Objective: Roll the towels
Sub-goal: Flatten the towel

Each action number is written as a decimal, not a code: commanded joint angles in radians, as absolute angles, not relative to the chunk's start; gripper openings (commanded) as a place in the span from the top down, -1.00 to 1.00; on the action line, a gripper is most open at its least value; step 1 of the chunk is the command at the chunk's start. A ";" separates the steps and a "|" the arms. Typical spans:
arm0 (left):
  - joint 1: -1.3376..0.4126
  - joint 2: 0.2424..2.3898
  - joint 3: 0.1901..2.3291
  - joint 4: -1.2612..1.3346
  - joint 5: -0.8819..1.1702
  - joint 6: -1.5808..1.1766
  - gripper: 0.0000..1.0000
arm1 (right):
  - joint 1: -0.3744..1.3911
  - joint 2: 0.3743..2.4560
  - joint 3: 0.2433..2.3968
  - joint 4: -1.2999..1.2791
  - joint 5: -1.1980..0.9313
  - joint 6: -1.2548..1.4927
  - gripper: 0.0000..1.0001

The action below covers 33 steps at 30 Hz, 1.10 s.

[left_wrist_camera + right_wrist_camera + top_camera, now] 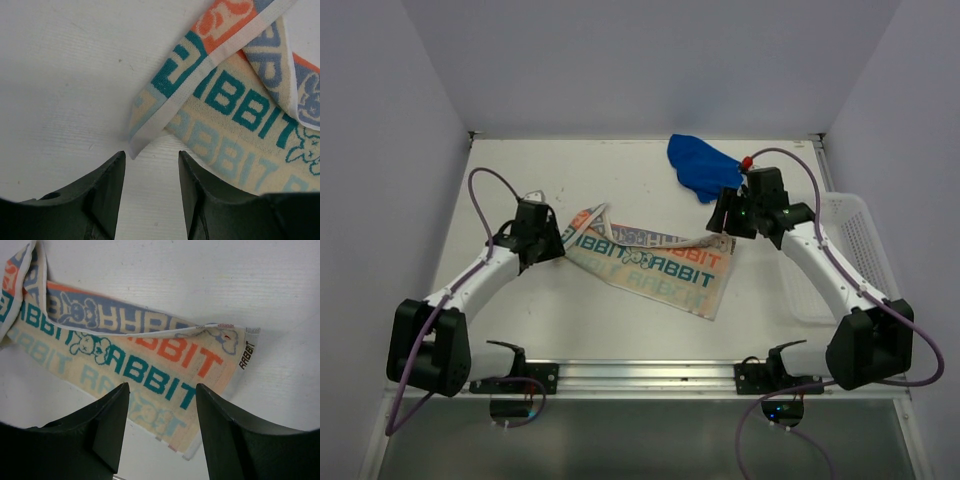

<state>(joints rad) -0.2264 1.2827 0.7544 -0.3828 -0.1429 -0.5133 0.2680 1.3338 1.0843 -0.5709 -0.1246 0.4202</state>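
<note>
I see the patterned towel [650, 262] on the desk [570, 330], long axis arm to arm — my left pincer [150, 159] gapes empty at its left corner, my right pincer [161, 390] open, empty, over its right end; blue towel [698, 165] beyond.

The lettered towel [650, 262] is cream with orange, teal and grey-blue RABBIT lettering, rabbit outlines and a white border. The other towel [698, 165], behind it, is plain bright blue.

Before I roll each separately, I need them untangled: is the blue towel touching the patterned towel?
Apart. The top view shows bare table between the blue towel and the patterned towel.
</note>
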 commanded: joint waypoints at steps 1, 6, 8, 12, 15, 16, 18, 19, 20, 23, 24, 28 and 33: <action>-0.248 1.307 0.767 -0.383 -0.184 -0.526 -0.01 | 0.265 1.293 1.059 -0.532 -0.178 0.429 -0.19; -0.258 1.350 0.775 -0.407 -0.184 -0.535 0.00 | 0.265 1.289 1.042 -0.514 -0.189 0.436 -0.20; -0.268 1.354 0.772 -0.400 -0.192 -0.535 0.00 | 0.265 1.289 1.039 -0.509 -0.192 0.436 -0.20; -0.270 1.384 0.776 -0.399 -0.222 -0.526 0.00 | 0.264 1.292 1.032 -0.502 -0.195 0.436 -0.20; -0.270 1.414 0.787 -0.400 -0.248 -0.518 0.08 | 0.261 1.292 1.026 -0.499 -0.195 0.433 -0.21; -0.270 1.420 0.782 -0.390 -0.250 -0.517 0.12 | 0.261 1.293 1.023 -0.499 -0.193 0.431 -0.21; -0.270 1.440 0.781 -0.382 -0.255 -0.517 0.13 | 0.255 1.292 1.019 -0.499 -0.195 0.426 -0.21; -0.270 1.450 0.784 -0.379 -0.265 -0.512 0.14 | 0.255 1.293 1.017 -0.499 -0.195 0.426 -0.21; -0.270 1.466 0.788 -0.380 -0.273 -0.508 0.14 | 0.252 1.293 1.016 -0.499 -0.195 0.425 -0.21; -0.270 1.482 0.798 -0.377 -0.285 -0.497 0.20 | 0.249 1.293 1.014 -0.499 -0.195 0.422 -0.21; -0.270 1.482 0.798 -0.374 -0.282 -0.494 0.22 | 0.245 1.295 1.014 -0.496 -0.196 0.422 -0.21; -0.270 1.477 0.801 -0.348 -0.276 -0.474 0.26 | 0.244 1.299 1.005 -0.488 -0.202 0.426 -0.21; -0.270 1.503 0.815 -0.342 -0.278 -0.460 0.50 | 0.244 1.293 0.988 -0.488 -0.206 0.426 -0.20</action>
<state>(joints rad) -0.2653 1.4872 0.7753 -0.3824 -0.2516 -0.4862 0.2474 1.3190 0.9993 -0.5117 -0.1768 0.4267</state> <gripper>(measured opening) 0.285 0.601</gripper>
